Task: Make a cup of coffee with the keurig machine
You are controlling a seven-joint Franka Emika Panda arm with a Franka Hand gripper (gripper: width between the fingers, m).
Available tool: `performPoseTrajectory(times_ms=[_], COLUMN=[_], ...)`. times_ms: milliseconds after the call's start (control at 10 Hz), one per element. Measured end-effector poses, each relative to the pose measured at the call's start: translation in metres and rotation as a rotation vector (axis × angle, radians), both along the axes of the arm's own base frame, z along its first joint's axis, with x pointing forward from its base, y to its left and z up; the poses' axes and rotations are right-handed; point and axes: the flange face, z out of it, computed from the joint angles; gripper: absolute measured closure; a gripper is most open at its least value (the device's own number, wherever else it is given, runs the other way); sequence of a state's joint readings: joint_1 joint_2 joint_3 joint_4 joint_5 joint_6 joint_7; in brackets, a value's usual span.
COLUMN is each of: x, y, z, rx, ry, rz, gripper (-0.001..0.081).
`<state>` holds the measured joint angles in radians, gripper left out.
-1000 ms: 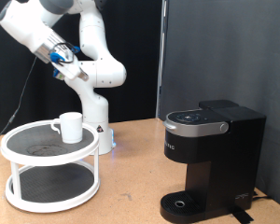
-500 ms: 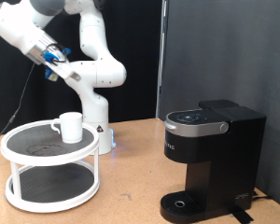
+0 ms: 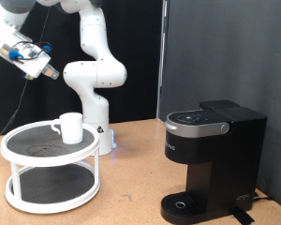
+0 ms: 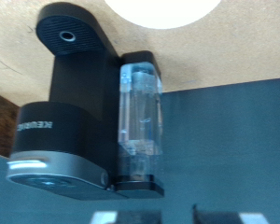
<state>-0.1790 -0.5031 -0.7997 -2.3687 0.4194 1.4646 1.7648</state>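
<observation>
Exterior view: the robot arm's gripper point(image 3: 37, 67) has swung toward the exterior view's left over the past second, and now hangs high in the top left corner, well above the two-tier round white stand point(image 3: 11, 159). It is farther from the keurig machine point(image 3: 211, 159) than it was a second ago, and well apart from the cup point(image 3: 71, 127), which sits untouched on the stand's upper shelf with its handle turned to the exterior view's left. The machine stands at the exterior view's right on the wooden table point(image 3: 131, 178), lid down, its round drip base bare. Nothing of the brewing appears done; the arm looks to be repositioning over the stand rather than working on either item. The fingers are closed, and nothing can be seen between them.

Wrist view: the picture shows the keurig machine point(image 4: 70, 103) from above and to one side, with its clear water tank point(image 4: 140, 117), the lettering on its front and the drip base. A bright white curved rim point(image 4: 159, 9) is cut off at the frame's edge and cannot be identified for certain. The gripper's own finger tips show along the bottom edge, and the frame is soft with motion blur.
</observation>
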Motion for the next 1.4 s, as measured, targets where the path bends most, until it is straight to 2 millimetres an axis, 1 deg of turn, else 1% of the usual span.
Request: performPoseTrajectory(times_ms=[100,300,600,700,800,900,1000,1200,1300,1400], x=[0.001,0.004,0.008,0.009,0.009,0.009,0.008,0.007,0.005,0.004], y=[-0.007,-0.012,-0.014,-0.014,-0.013,-0.012,-0.009,-0.001,0.004,0.008], z=[-0.001,-0.005,-0.022,-0.030,-0.039,-0.050,-0.062,-0.087,-0.099,-0.109], rx=[-0.002,-0.011,-0.036,-0.052,-0.071,-0.092,-0.110,-0.147,-0.163,-0.172], ry=[0.010,0.040,0.095,0.109,0.117,0.122,0.128,0.140,0.143,0.143], rz=[-0.013,-0.015,0.005,0.001,-0.001,-0.003,-0.009,-0.017,-0.017,-0.017], gripper=[0.0806,0.0806,0.0806,0.0714,0.0714,0.0525,0.0525,0.0250,0.0250,0.0112])
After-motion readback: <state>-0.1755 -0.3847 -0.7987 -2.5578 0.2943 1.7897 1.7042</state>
